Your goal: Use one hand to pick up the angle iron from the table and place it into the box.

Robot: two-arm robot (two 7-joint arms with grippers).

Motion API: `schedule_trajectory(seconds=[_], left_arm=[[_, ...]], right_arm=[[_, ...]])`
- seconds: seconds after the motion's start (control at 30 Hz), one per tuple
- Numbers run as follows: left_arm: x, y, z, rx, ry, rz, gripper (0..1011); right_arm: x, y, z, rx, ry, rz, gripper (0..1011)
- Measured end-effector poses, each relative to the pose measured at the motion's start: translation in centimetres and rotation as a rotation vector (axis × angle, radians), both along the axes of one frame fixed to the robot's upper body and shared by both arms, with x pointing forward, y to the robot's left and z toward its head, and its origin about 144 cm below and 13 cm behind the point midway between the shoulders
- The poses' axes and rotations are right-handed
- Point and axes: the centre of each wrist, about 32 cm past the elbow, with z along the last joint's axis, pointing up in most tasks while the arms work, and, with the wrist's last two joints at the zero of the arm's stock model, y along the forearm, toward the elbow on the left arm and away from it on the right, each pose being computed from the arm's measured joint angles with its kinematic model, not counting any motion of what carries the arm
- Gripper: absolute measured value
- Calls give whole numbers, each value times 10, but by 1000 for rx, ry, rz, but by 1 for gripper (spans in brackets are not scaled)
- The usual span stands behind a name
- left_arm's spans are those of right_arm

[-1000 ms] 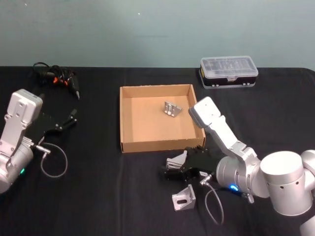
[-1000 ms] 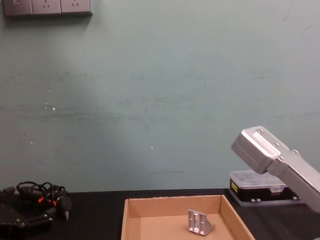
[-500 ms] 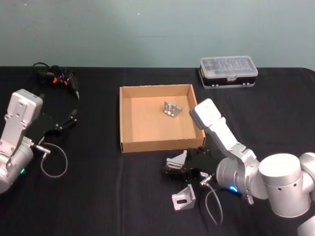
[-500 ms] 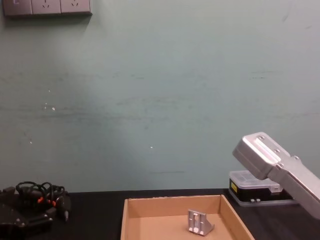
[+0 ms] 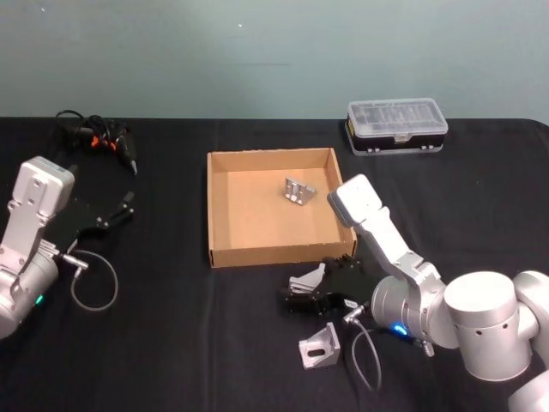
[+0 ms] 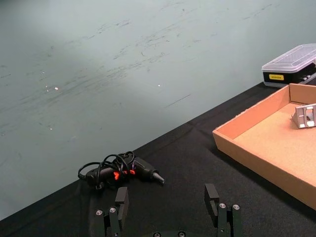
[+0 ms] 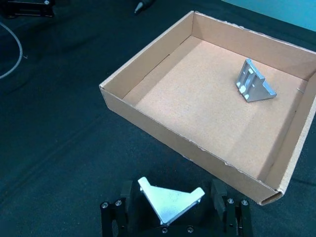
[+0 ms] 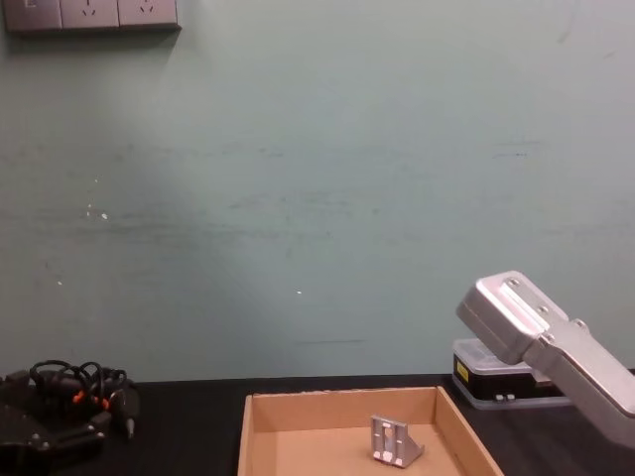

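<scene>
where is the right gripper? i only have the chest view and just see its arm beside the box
observer: the right gripper is on the robot's side of the cardboard box, just in front of its near wall.
operator: is it holding anything
observer: yes, an angle iron sits between its fingers.
operator: any more on the table
observer: a second angle iron lies on the table close beside that gripper.
</scene>
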Motion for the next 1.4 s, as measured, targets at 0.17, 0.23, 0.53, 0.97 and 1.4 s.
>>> schedule_trajectory(seconds=[0.17,0.23,0.53,0.97,1.4], left_arm=[[0,0,0,0,0,0,1011],[0,0,0,0,0,0,1011],[0,0,0,0,0,0,1011],[0,0,0,0,0,0,1011],[0,0,0,0,0,0,1011]], right_arm=[[1,1,-1,1,-5,2,1002],[1,1,-1,1,-5,2,1002],[1,1,-1,1,-5,2,995],[1,1,-1,1,-3,2,721],[0,0,0,1,-3,2,716]])
